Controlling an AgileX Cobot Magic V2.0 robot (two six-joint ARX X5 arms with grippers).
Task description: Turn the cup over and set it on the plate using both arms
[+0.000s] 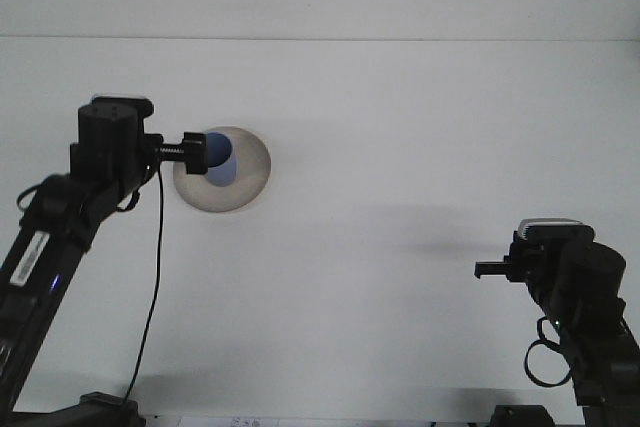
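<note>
The left gripper reaches sideways over the rim of the round, shallow beige plate. Its dark jaws overlap the small blue cup, but they are released, not clamped on it. The cup sits on the plate, well below the jaw tips and partly hidden behind them. The plate looks matte and smooth and rests on the plain white counter. The right gripper hangs well apart from the plate, low at the right, with nothing between its jaws; whether they are parted or shut cannot be told. A thin black cable hangs below the left arm.
</note>
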